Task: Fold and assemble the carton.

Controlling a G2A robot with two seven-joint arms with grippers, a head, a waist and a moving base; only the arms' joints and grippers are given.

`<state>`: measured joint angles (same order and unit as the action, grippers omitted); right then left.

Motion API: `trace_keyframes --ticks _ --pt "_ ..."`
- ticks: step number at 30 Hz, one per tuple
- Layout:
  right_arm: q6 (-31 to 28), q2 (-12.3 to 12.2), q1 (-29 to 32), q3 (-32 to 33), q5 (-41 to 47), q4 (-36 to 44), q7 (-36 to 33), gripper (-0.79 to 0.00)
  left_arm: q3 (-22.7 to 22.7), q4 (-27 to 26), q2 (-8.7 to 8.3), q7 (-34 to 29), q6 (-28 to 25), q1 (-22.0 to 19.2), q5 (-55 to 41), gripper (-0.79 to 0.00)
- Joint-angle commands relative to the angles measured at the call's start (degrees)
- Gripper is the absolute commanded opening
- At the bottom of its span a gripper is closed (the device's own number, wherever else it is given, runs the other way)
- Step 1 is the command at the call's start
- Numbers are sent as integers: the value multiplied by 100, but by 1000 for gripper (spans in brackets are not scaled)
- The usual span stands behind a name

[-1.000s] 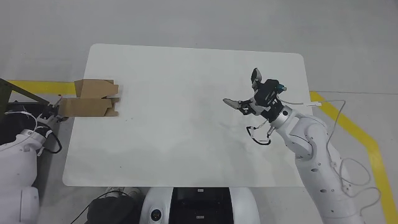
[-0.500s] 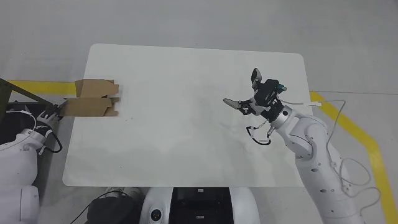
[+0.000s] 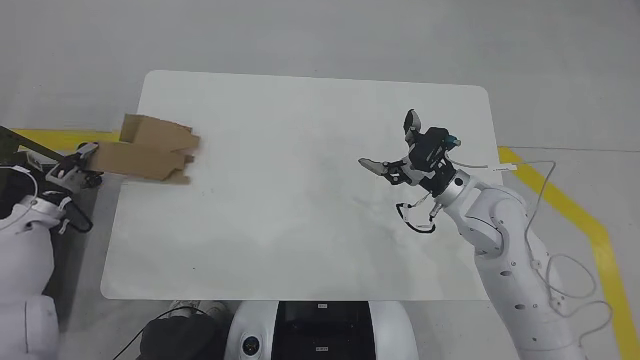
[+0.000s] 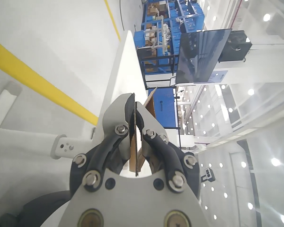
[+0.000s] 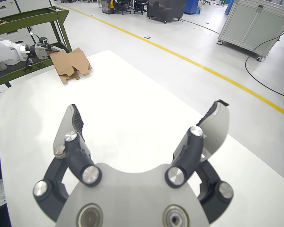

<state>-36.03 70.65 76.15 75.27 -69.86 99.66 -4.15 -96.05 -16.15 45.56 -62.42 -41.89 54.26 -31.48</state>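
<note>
L: my left fingers [image 4: 130, 109] clenched on the carton's edge | carton [image 3: 150, 150] folded flat, far end over the counter [image 3: 300, 220] at frame left | R: my right fingers [image 5: 73, 119] spread wide, holding nothing, above the counter right of centre

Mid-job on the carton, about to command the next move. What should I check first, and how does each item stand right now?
1. Left pincer shut on carton edge: ok.
2. Carton fully over table: not ok, gripped end overhangs the edge.
3. Right pincer open, holding nothing: ok.
4. Right pincer apart from carton: ok, across the table.
5. Carton assembled: not ok, no box shape yet.
6. Grip firm enough for folding: cannot tell.
</note>
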Motion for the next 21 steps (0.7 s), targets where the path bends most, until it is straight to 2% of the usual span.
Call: trace_keyframes --ticks 1,13,21 --pt "0 0 0 0 0 0 0 0 -68 -196 -33 -89 91 56 -180 -785" --pt "0 0 0 0 0 0 0 0 -394 -1466 -245 -540 541 328 -912 -785" --pt "0 0 0 0 0 0 0 0 -223 -2652 -227 -786 787 410 -1184 -785"
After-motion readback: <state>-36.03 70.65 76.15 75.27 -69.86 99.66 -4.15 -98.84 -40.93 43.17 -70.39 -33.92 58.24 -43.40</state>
